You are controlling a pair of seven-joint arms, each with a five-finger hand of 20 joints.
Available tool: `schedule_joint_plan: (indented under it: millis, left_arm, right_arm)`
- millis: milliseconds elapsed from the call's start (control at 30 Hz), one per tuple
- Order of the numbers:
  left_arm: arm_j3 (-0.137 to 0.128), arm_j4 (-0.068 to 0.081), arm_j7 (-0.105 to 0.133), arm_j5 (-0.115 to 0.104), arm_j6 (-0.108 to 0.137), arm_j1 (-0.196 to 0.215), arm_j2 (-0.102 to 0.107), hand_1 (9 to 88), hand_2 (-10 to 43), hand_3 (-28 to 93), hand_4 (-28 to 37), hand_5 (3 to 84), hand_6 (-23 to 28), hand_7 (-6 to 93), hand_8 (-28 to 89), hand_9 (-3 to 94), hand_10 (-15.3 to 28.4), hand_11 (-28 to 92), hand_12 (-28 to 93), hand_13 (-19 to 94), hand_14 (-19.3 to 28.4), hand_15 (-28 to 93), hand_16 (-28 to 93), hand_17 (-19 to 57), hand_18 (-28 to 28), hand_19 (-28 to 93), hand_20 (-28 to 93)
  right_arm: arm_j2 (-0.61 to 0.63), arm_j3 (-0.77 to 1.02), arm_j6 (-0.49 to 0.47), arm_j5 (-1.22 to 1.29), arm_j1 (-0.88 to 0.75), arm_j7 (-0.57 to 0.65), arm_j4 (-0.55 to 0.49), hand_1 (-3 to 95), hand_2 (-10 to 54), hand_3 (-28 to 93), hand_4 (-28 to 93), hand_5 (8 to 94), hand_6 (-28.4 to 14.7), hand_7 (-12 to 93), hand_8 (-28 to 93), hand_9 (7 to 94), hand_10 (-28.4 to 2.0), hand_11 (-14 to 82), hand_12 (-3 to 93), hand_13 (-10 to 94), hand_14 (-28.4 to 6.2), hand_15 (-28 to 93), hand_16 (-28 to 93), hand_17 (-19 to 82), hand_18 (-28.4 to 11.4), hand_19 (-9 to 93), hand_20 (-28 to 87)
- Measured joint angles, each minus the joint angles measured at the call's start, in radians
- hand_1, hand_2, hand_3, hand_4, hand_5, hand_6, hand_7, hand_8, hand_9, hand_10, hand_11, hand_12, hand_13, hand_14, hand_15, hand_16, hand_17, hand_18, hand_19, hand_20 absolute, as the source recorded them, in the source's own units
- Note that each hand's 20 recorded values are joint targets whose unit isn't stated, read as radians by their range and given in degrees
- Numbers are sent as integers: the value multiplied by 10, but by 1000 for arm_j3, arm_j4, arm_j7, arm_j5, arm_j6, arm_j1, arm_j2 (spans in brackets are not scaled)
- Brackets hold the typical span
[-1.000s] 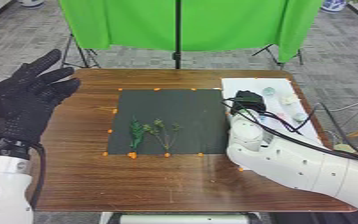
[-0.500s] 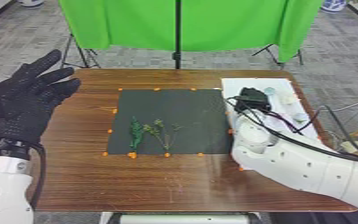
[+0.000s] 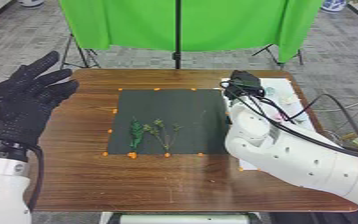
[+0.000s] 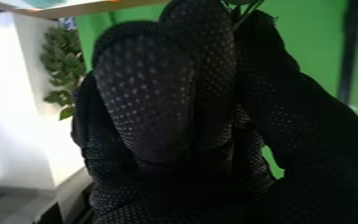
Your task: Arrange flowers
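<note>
My left hand (image 3: 24,97) is held above the table's left side, fingers spread and relaxed. Over the far left corner of the white sheet (image 3: 251,165) is my right hand (image 3: 244,84). In the right wrist view, the right hand (image 4: 149,95) has curled fingers, with thin green stems (image 4: 239,14) pinched between them and the thumb. On the dark mat (image 3: 171,107) lie a green leafy sprig (image 3: 136,134) and, beside it, a branching sprig with small yellowish buds (image 3: 160,131). Pale blooms (image 3: 289,99) lie on the white sheet, partly behind the right arm and its cables.
The brown table (image 3: 175,185) extends around the mat, with orange markers along the mat's edges. Loose black cables loop over the right arm. Beyond the far edge stand a green cloth (image 3: 122,25) and a dark pole (image 3: 178,30).
My right hand has moved toward the table's far edge and slightly left. The left hand and the two sprigs on the mat have stayed in place.
</note>
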Motion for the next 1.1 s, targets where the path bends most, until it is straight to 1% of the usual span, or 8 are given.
schedule_joint_plan:
  millis: [133,267,400,567,700,900,1100]
  left_arm:
    - [0,-1,-2,1,4,2,0,212,86,781,-263,368,101,137,-88,335,217,308,122,259,284,601,-119,-55,260,621,262]
    - [-1,-2,-6,2,8,2,0,213,87,779,-264,369,101,137,-88,335,218,308,124,259,284,599,-119,-55,260,620,263]
    - [-8,-6,-7,2,12,9,-1,214,87,780,-264,369,101,137,-88,336,219,307,124,259,284,598,-118,-54,260,620,263]
    - [-15,-10,-7,2,15,18,-1,213,86,781,-263,370,102,136,-88,337,220,308,124,260,284,598,-117,-55,262,620,265]
    - [-15,-10,-8,3,16,19,-1,214,86,781,-264,370,102,138,-88,336,219,308,125,261,284,597,-117,-55,261,619,266]
    - [-11,-9,-19,3,16,14,-1,215,86,782,-262,371,103,138,-88,337,220,310,125,260,284,597,-117,-55,261,617,267]
    - [-5,-7,-35,7,15,-1,-1,215,85,784,-261,373,103,142,-89,337,220,312,125,260,284,597,-116,-54,261,617,268]
  right_arm:
    - [-57,23,-50,0,-21,-2,-22,549,-95,734,-283,899,-27,192,125,937,-79,351,166,937,-42,525,190,528,-206,932,205]
    - [-102,25,-73,1,-57,-5,-53,549,-95,733,-283,898,-28,191,127,937,-78,353,164,937,-42,528,187,529,-207,932,210]
    - [-126,45,-95,0,-120,-6,-87,548,-95,734,-283,900,-29,190,127,937,-81,357,162,937,-42,532,185,529,-208,932,215]
    - [-132,46,-120,-2,-178,-4,-102,547,-95,736,-283,901,-29,189,130,937,-78,362,158,937,-42,536,181,530,-209,932,223]
    - [-133,45,-132,-3,-201,-1,-102,545,-95,734,-283,902,-27,188,130,937,-78,367,149,937,-42,539,179,531,-209,932,223]
    - [-134,39,-141,-3,-212,2,-103,535,-95,727,-282,905,-20,187,122,937,-74,377,142,937,-40,545,173,538,-205,932,220]
    - [-137,39,-146,-2,-224,10,-108,502,-95,712,-277,905,-18,183,106,937,-74,377,138,937,-40,547,169,544,-205,932,215]
